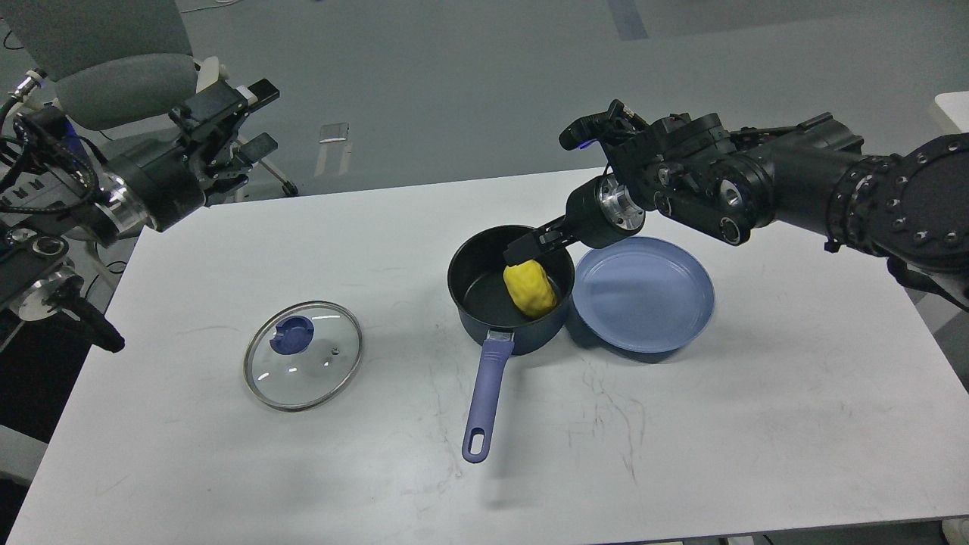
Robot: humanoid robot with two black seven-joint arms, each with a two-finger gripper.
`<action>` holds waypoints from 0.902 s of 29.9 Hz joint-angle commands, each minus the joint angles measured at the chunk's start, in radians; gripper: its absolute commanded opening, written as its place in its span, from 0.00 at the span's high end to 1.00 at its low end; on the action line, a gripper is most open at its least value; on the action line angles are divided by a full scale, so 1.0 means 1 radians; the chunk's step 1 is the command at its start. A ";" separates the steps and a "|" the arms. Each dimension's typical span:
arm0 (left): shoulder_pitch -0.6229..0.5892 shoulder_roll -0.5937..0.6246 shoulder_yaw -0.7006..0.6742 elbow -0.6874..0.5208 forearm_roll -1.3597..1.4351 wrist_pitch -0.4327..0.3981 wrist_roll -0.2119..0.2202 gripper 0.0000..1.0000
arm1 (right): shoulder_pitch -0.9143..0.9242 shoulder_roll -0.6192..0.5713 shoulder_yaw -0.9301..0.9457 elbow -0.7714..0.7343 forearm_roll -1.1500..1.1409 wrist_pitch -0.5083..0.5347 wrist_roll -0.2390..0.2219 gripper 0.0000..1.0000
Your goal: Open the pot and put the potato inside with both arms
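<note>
The dark blue pot [471,322] stands open mid-table, its purple handle [484,397] pointing toward me. The yellow potato [531,288] lies inside the pot, against its right wall. My right gripper [524,250] hovers just above the potato over the pot's back right rim, fingers apart and holding nothing. The glass lid [303,355] with a blue knob lies flat on the table, left of the pot. My left gripper [253,117] is raised beyond the table's far left corner, open and empty.
A blue plate [643,294] sits against the pot's right side, under my right wrist. The white table [681,424] has scuff marks in front of the pot. A grey chair [113,83] stands behind my left arm.
</note>
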 commanded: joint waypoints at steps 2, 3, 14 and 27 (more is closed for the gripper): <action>0.000 0.002 0.000 0.000 0.000 -0.001 0.000 0.03 | 0.001 0.000 0.005 0.000 0.002 0.000 0.000 0.08; 0.000 0.002 0.000 0.000 0.000 -0.002 0.000 0.03 | 0.001 0.000 0.005 0.000 0.002 0.000 0.000 0.08; 0.000 0.021 0.000 -0.021 0.000 -0.002 0.000 0.03 | 0.016 0.000 0.012 0.001 0.035 0.000 0.000 0.08; -0.015 0.031 0.003 -0.049 0.034 -0.004 0.000 0.03 | 0.026 -0.014 0.113 0.012 0.067 0.000 0.000 0.08</action>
